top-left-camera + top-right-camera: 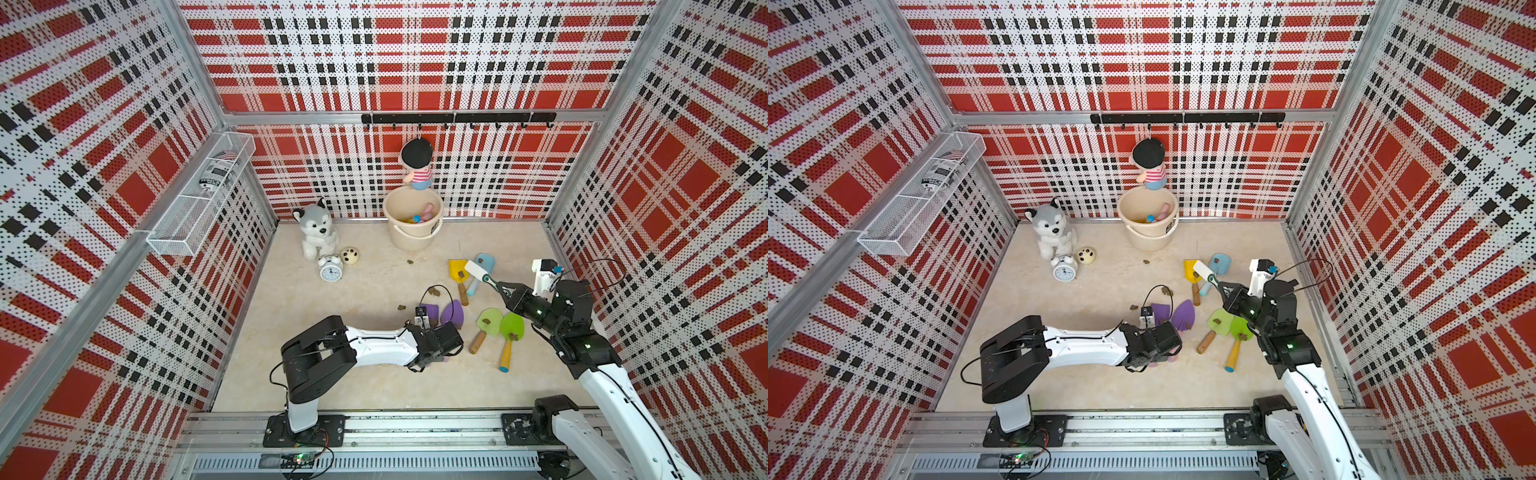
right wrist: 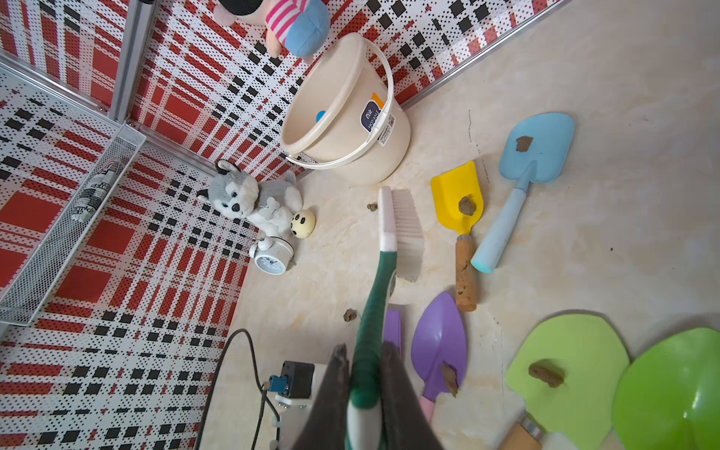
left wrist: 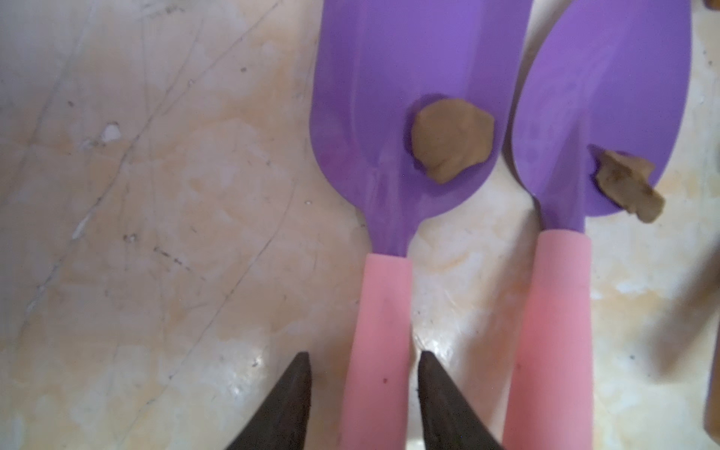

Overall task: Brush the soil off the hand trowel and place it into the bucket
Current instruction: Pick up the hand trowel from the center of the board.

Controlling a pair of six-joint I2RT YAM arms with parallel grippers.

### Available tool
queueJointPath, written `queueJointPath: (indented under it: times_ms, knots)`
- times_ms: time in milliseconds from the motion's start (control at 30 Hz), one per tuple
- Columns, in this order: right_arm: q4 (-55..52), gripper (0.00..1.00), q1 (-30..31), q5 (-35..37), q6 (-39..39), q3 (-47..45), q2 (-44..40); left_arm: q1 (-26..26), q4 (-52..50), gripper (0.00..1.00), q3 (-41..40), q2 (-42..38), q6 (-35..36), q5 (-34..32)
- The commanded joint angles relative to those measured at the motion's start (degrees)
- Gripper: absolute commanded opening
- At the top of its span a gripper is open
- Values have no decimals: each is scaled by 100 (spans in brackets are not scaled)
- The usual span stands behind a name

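Two purple hand trowels with pink handles lie side by side; the nearer one (image 3: 409, 78) carries a lump of soil (image 3: 452, 138), and so does its neighbour (image 3: 607, 97). My left gripper (image 3: 364, 353) is open, its fingers on either side of the nearer trowel's pink handle, with a gap showing on one side. My right gripper (image 2: 364, 346) is shut on the green handle of a white-bristled brush (image 2: 403, 222), held above the floor near the yellow trowel (image 1: 457, 270). The cream bucket (image 1: 409, 241) stands at the back wall with a few coloured items inside.
A blue trowel (image 1: 484, 264) and two green trowels (image 1: 489, 322) lie on the right, each with soil. Loose soil lumps (image 1: 434, 291) dot the floor. A husky plush (image 1: 316, 226), alarm clock (image 1: 330, 270), spotted ball (image 1: 350, 254) and hanging doll (image 1: 417, 164) are at the back.
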Motion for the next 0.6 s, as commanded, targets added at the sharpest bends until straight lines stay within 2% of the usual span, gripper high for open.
queueJointPath:
  times_ms: [0,433,567]
  knots:
    - [120,0,-32,83,-19,74,-40,-149,-178,44,-29,-11,177,324]
    - [111,0,-30,147,71,52,-44,-178,-525,22,121,-56,168,217]
    - [118,0,-32,116,91,52,-25,-48,-776,11,267,-310,412,508]
